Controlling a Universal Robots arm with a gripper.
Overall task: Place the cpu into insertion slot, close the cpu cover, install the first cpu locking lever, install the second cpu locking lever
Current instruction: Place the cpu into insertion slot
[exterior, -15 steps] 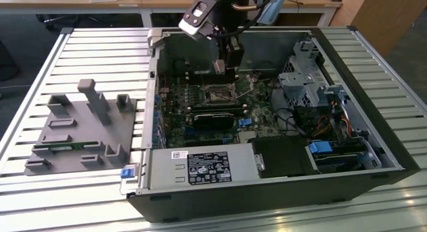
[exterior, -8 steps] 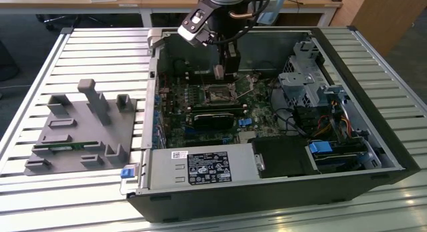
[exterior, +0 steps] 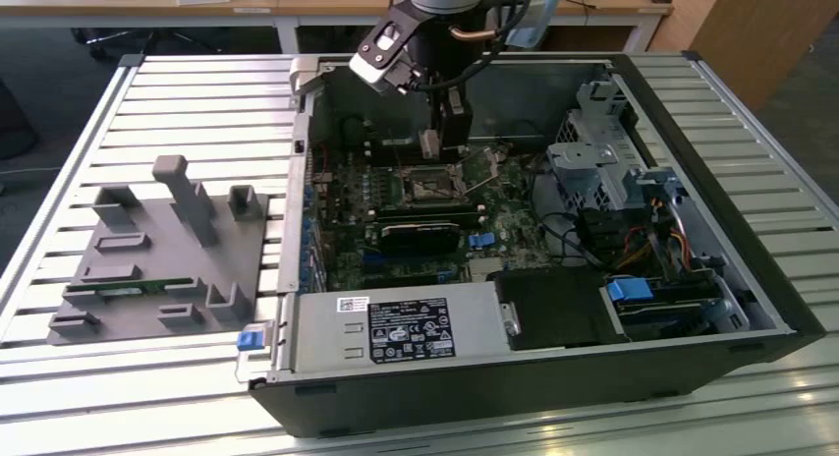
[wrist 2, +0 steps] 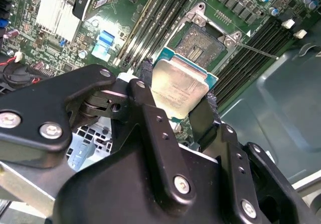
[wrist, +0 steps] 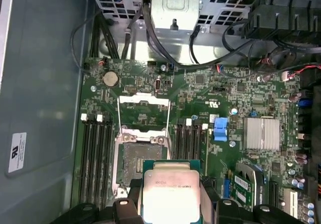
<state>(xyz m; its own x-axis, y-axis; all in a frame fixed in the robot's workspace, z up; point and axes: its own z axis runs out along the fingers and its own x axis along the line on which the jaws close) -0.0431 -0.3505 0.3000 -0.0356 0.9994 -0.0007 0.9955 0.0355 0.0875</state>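
My gripper (wrist 2: 178, 83) is shut on the cpu (wrist 2: 175, 91), a flat square chip with a dull silver face, clamped by two opposite edges between black fingers (wrist 2: 145, 76). The chip hangs tilted just above and to one side of the insertion slot (wrist 2: 203, 45), whose dark pin field lies bare. In the first wrist view the cpu (wrist: 170, 194) overlaps the near edge of the insertion slot (wrist: 138, 156). The cpu cover (wrist: 143, 101) stands swung open beyond the socket, with two thin locking levers (wrist: 119, 116) raised beside it. In the exterior view the gripper (exterior: 443, 146) reaches down into the case over the insertion slot (exterior: 426, 186).
Black memory slots (wrist: 95, 153) flank the socket on both sides. A black card (exterior: 419, 235) lies just in front of it, and a finned heatsink (wrist: 261, 133) is nearby. The drive cage (exterior: 590, 151) and case walls close in. A grey fixture (exterior: 157, 259) stands on the table at the exterior view's left.
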